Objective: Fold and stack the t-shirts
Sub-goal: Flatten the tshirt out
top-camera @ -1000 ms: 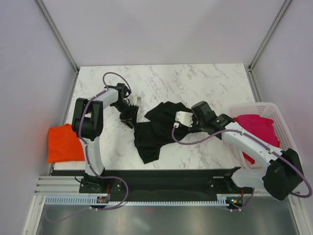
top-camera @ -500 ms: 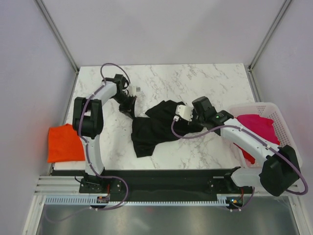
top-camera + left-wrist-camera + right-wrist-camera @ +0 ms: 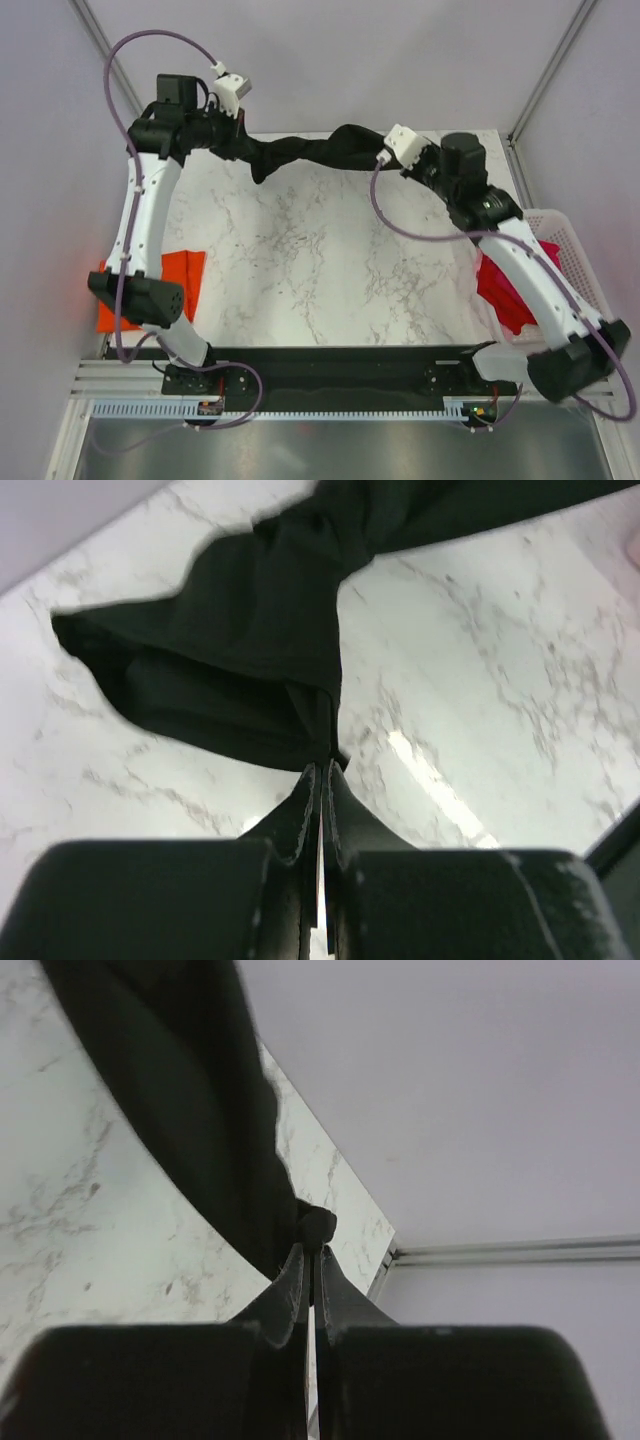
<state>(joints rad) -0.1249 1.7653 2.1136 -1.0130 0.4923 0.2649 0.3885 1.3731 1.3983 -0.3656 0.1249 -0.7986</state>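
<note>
The black t-shirt (image 3: 300, 152) is no longer being left crumpled at the middle of the marble table (image 3: 320, 260), where it was lying 1 second ago. It is now being held up over the table's far edge, strung as a twisted band between the 2 arms. The left gripper (image 3: 322, 772) is being kept pinched tight on a bunched fold at the table's far-left corner, and a loose flap is hanging below the pinch. The right gripper (image 3: 311, 1248) is being kept clamped on the other end of the cloth, toward the table's far-right side.

The lift is judged to be a shake-out before laying flat. No fold is being formed yet, and the shirt is being kept roped instead of spread. The orange t-shirt (image 3: 185, 275) is being left on the table's near-left corner, partly hidden by the left arm. The magenta t-shirt (image 3: 500, 295) is being left in the white basket (image 3: 575, 255) at the table's right edge.

Room is being offered by the broad marble at the table's middle, which is being left uncovered for laying the shirt down. Less room is being left at the table's far edge, where the wall and the corner posts are standing close to both wrists. A pull toward the table's near edge is judged to be the freer direction.
</note>
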